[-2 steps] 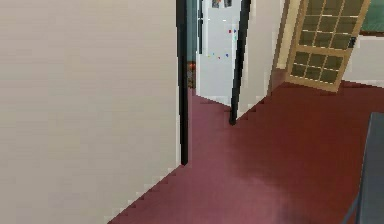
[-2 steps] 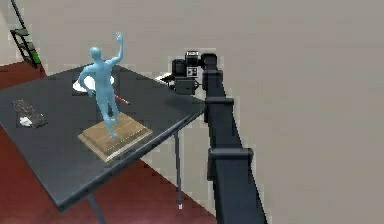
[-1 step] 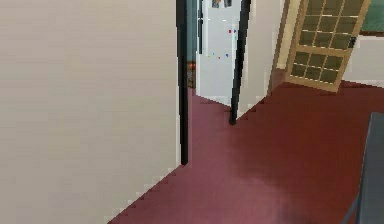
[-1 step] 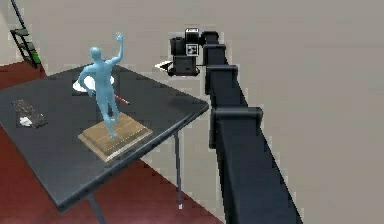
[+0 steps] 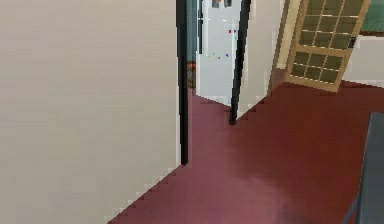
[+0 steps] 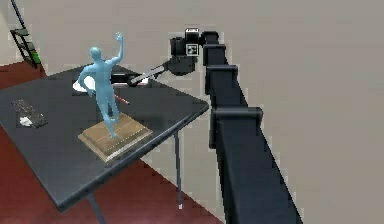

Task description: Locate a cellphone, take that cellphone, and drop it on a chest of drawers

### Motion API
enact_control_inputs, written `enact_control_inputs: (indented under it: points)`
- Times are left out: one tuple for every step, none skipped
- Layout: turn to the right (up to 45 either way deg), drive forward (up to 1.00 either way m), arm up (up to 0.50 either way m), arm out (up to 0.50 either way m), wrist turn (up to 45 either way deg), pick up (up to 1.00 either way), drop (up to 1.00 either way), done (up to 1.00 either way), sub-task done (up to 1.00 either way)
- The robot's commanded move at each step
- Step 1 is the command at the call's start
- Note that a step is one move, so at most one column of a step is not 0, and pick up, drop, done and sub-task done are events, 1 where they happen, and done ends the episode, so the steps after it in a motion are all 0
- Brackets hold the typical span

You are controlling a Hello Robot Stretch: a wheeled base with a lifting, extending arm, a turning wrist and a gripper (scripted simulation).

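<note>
Pincer [image 6: 135,78] at the far end of the arm [image 6: 240,130], fingers reaching low over the tabletop [image 6: 60,145] just inside its far edge. I cannot tell how the fingers stand, nor whether they hold anything: small dark shapes lie on the tabletop right at the tips. Near the tips, toward the middle of the tabletop, a blue statue [image 6: 103,80] with one arm raised stands upright on a wooden base [image 6: 115,138]. A white rounded thing [image 6: 82,88] shows behind the statue by the far edge. Well apart from the pincer, toward the tabletop's end at the arm side view's left, lies a dark flat oblong [image 6: 28,112]. This is my best candidate for the cellphone, though it is too small to confirm. It lies flat. As far as I can judge, its long axis runs roughly along the tabletop's left edge, with one short end toward the statue's base. Which end is the top I cannot tell. Ahead, the forward view gives a cream wall [image 5: 80,90] and red floor [image 5: 260,150] leading to a doorway. Risks: the statue stands between pincer and oblong, so a direct sweep across could topple it. A flat thing close to an edge may be nudged off rather than picked up.
</note>
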Motion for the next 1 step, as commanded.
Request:
enact_control_inputs:
  points:
    - [0.0, 0.0, 0.0, 0.0, -45.0, 0.0, 0.0, 0.0, 0.0]
